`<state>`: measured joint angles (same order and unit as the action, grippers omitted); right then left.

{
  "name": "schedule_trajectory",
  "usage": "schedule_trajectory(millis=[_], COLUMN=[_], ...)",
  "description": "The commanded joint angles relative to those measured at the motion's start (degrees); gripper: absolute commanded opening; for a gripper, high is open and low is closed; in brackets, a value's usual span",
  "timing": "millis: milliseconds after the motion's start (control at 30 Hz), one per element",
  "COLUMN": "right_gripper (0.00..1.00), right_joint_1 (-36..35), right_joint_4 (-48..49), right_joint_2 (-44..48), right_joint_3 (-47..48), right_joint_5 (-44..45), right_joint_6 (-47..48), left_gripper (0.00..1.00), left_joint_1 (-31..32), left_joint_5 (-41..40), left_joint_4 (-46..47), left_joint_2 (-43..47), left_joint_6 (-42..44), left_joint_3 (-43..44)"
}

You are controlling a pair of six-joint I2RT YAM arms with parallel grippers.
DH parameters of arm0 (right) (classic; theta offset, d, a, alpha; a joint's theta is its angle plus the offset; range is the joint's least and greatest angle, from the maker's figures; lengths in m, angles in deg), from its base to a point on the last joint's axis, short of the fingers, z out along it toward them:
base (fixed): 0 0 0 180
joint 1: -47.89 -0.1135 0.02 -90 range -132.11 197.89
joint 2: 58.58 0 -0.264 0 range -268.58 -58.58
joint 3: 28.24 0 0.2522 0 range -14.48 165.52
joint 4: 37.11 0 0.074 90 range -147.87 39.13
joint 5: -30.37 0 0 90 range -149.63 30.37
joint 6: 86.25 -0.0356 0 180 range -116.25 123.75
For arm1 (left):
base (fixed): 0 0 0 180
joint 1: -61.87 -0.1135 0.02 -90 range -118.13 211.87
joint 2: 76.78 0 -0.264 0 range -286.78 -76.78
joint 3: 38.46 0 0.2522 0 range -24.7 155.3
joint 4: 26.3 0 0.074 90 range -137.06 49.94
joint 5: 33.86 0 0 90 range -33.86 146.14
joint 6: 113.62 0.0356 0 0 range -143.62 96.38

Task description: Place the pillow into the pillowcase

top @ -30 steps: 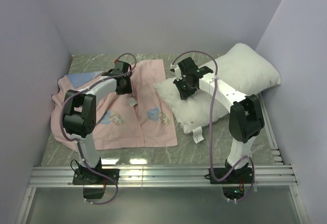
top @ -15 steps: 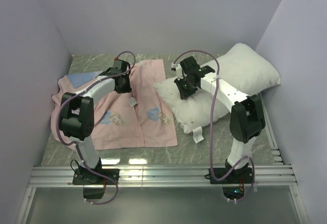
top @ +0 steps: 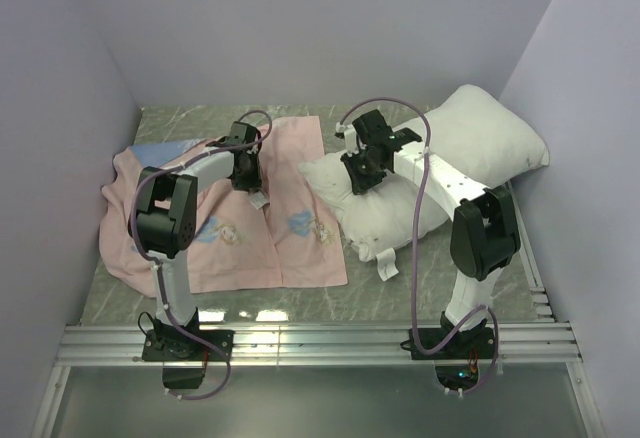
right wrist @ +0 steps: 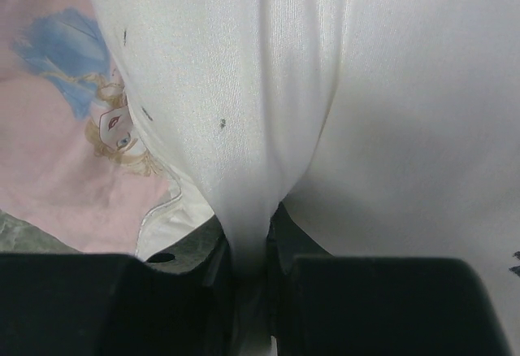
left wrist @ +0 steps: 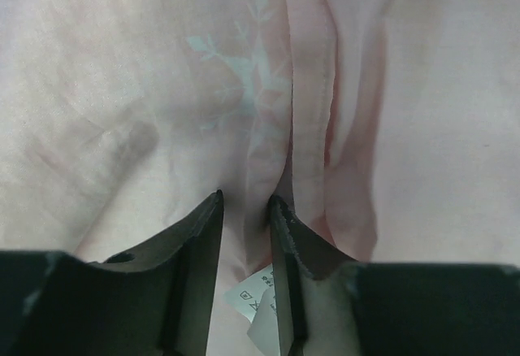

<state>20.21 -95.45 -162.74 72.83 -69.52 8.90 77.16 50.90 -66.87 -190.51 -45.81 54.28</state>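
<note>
Clamped in right jaws: a fold of the pillow [top: 480,143], lying right, touching the pillowcase [top: 300,158] spread left. Narrow left jaws astride a pink pleat, hold uncertain. Might pinch both layers together, keeping the mouth shut.

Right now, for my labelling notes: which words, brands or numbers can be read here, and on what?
Nothing reads as text.
Care label on the pillowcase: printed symbols, too blurred to read.
Tag on the pillow: too small to tell any print.
</note>
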Motion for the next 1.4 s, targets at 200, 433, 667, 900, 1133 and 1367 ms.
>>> schedule_trajectory(millis=[200, 433, 667, 900, 1133, 1367], right_gripper=[0.0, 0.0, 0.0, 0.0, 0.0, 0.0], right_joint_1=[0.17, 5.08, 6.68, 3.96, 2.81, 2.63], right_joint_4=[0.81, 3.43, 17.05, 24.9, 27.96, 27.0], right_joint_2=[4.4, 5.28, 6.6, 3.71, 3.52, 3.79], right_joint_3=[0.49, 6.11, 7.26, 8.13, 2.26, 1.02], right_joint_5=[-6.98, -15.49, -28.43, -25.71, -23.77, -22.89], right_joint_6=[-1.72, -4.96, -19.72, -28.52, -30.81, -30.11], left_gripper=[0.01, 0.0, 0.0, 0.08, 0.2, 0.27], left_joint_1=[-0.35, -0.52, -1.14, -3.16, -5.53, -6.06], left_joint_5=[0.92, 6.72, 12.7, 13.94, 10.69, 8.23], left_joint_4=[-1.31, -5.44, -7.99, -11.42, -9.93, -9.4], left_joint_2=[3.68, 10.1, 13.8, 10.47, 8.44, 6.95], left_joint_6=[1.19, 3.21, 5.23, 5.06, 4.62, 5.14], left_joint_3=[1.7, 1.88, 1.61, 4.34, 2.76, 2.93])
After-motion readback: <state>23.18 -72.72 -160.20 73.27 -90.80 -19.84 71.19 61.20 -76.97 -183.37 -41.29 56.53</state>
